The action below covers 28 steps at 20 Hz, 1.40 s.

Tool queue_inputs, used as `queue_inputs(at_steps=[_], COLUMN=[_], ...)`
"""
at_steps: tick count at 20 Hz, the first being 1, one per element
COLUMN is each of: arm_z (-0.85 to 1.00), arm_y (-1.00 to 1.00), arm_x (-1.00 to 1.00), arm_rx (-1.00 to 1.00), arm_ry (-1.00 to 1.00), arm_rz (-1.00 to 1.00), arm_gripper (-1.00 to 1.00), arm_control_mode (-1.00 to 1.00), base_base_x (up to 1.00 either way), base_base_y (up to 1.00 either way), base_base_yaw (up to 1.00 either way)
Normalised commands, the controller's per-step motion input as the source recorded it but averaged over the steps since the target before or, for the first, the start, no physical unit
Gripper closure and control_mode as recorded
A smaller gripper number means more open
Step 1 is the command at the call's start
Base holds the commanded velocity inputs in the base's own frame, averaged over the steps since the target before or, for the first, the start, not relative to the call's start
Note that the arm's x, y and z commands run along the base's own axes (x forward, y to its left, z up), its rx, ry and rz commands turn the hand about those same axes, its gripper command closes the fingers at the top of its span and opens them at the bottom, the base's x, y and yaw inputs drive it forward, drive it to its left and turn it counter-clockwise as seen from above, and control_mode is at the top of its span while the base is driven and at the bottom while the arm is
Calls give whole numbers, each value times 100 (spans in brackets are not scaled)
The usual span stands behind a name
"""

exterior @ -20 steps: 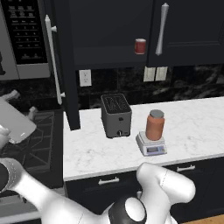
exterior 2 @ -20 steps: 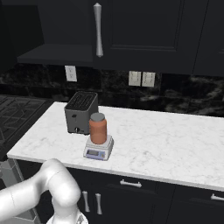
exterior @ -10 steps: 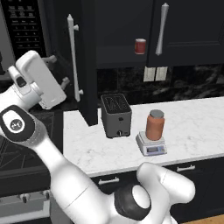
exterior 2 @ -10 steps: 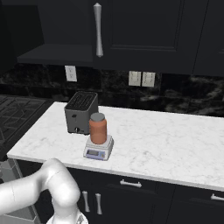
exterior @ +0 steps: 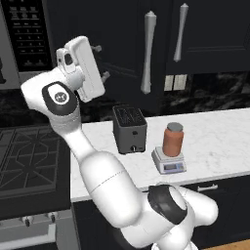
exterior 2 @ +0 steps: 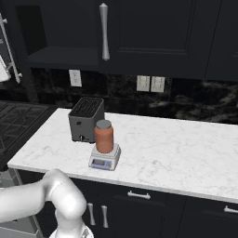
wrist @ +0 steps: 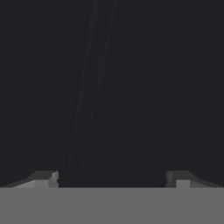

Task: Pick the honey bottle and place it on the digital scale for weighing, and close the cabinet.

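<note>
So honey bottle (exterior: 173, 139) sits on the digital scale (exterior: 169, 161) near the counter's (exterior 2: 186, 144) front edge, and with the gripper (exterior: 97, 62) fingers spread wide against the cabinet (exterior: 122, 58) door, best push flat and steady until it shuts.

Pretty moody kitchen. White marble bench (exterior: 224, 132) runs along a black glossy stone backsplash (exterior 2: 195, 100), with 2 pale outlet plates (exterior 2: 150, 83) side by side on it and another one (exterior 2: 74, 77) further left. Just left of the bench sits a black stove (exterior: 24, 151) with grates. Below the bench, dark lower cabinets (exterior 2: 153, 214) with short silver handles.
</note>
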Motion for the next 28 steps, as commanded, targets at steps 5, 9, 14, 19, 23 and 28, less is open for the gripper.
queue_inputs(at_steps=[5, 9, 14, 19, 23, 28], arm_z=[0, 0, -10, -27, -19, -22], arm_y=[-89, -76, -86, -80, -48, -20], arm_x=[53, 48, 79, 100, 100, 100], arm_rx=[23, 24, 23, 25, 23, 10], arm_ry=[22, 9, 5, 3, 6, 2], arm_rz=[34, 48, 44, 42, 33, 26], arm_gripper=[-100, -100, -100, -100, -100, -100], arm_control_mode=[-100, -100, -100, -100, -100, -100], base_base_x=[0, 0, 0, 0, 0, 0], base_base_y=[0, 0, 0, 0, 0, 0], base_base_yaw=[0, 0, 0, 0, 0, 0])
